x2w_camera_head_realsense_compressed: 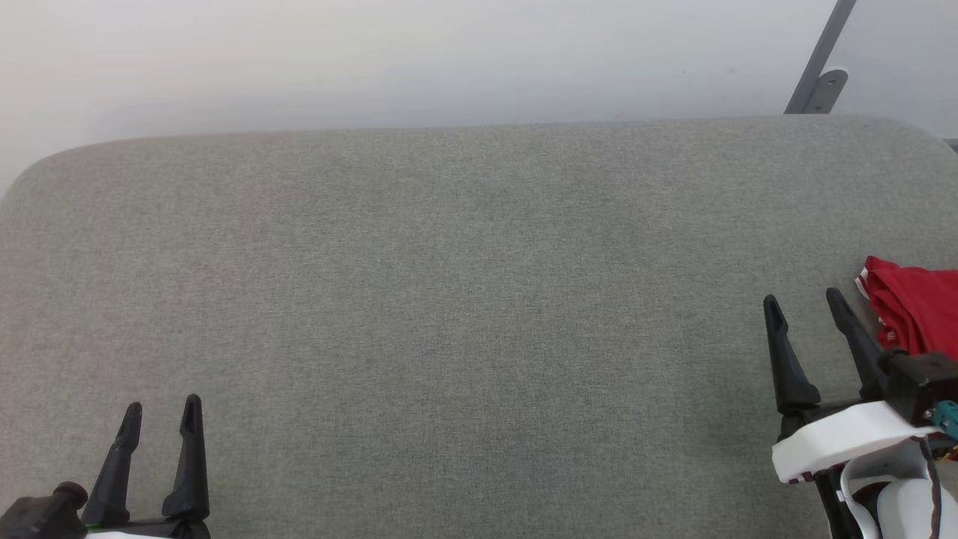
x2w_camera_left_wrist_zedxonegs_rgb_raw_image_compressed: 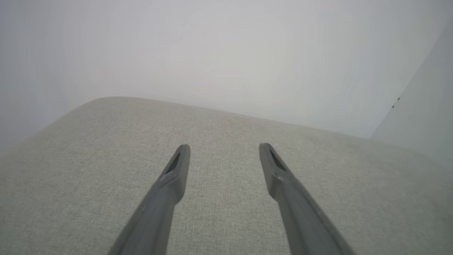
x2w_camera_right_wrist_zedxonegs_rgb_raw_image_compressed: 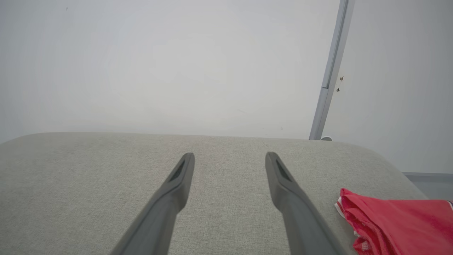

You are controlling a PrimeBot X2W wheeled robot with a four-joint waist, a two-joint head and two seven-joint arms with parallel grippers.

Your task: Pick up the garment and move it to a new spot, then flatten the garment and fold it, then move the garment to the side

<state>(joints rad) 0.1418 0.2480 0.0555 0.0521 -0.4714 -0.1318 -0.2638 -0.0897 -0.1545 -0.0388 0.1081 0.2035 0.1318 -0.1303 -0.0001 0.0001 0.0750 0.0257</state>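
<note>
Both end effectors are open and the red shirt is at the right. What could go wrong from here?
1. The shirt lies folded beside the open right end effector, so a grasp may catch several layers and lift it tangled.
2. It sits near the right edge of the grey surface; a nudge could push it off.
3. The head view cuts part of it off, so its full spread is hard to judge.
</note>
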